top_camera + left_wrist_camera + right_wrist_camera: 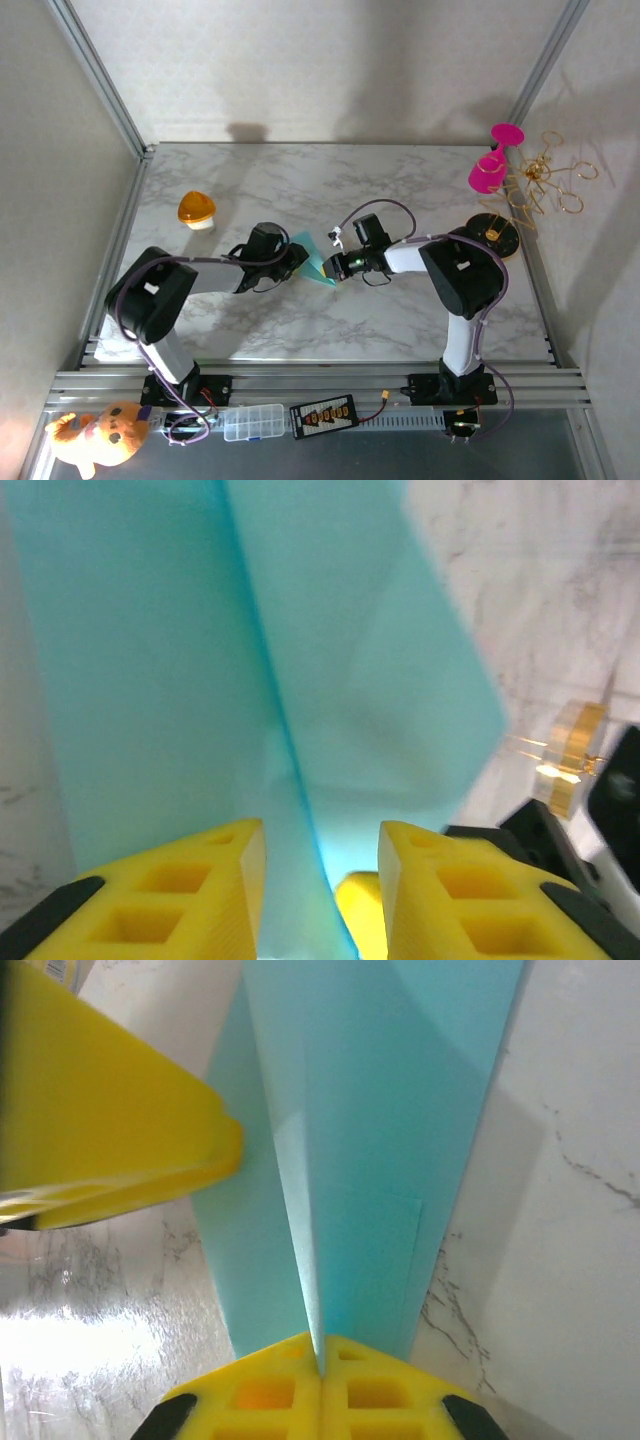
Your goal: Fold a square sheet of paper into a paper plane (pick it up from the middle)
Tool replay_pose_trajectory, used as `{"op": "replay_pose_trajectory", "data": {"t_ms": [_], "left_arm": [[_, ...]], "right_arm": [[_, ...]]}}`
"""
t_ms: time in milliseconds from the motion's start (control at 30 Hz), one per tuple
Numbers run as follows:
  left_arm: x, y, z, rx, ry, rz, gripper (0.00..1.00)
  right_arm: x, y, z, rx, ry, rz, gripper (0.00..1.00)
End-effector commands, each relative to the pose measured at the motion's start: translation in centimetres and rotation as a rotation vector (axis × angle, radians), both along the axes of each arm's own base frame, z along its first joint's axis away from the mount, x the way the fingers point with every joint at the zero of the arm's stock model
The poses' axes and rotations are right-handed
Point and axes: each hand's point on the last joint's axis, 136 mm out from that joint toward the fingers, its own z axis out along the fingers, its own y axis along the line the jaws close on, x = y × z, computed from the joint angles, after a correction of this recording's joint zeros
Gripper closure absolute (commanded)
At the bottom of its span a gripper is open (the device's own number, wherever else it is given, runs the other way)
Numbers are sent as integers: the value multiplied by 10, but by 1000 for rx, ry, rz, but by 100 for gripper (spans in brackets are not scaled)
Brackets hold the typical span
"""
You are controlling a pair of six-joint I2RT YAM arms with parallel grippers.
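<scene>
Paper (313, 262): teal, folded to a point with a raised centre crease, at mid tabletop (400, 320) between both arms | right claw (320, 1355): pressed together, pinching the crease | left claw (320, 840): spread, crease running between its fingers | orange dome (197, 210): far left, well apart

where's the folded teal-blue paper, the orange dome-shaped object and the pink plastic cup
folded teal-blue paper (316, 262), top external view, visible middle
orange dome-shaped object (197, 207), top external view, orange cap
pink plastic cup (487, 174), top external view, its bowl
</scene>
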Motion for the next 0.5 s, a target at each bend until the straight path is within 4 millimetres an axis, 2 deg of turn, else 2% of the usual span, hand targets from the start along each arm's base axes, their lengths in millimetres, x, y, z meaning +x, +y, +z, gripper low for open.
{"op": "replay_pose_trajectory", "data": {"t_ms": [0,200,467], "left_arm": [[8,-1,29,-43,-133,0,66],[10,-14,42,-133,-191,-47,72],[17,-25,27,-138,-164,-81,81]], "right_arm": [[-29,-23,-53,-172,168,-11,94],[-26,-26,-60,-212,184,-33,94],[-25,-26,-62,-219,195,-43,92]]}}
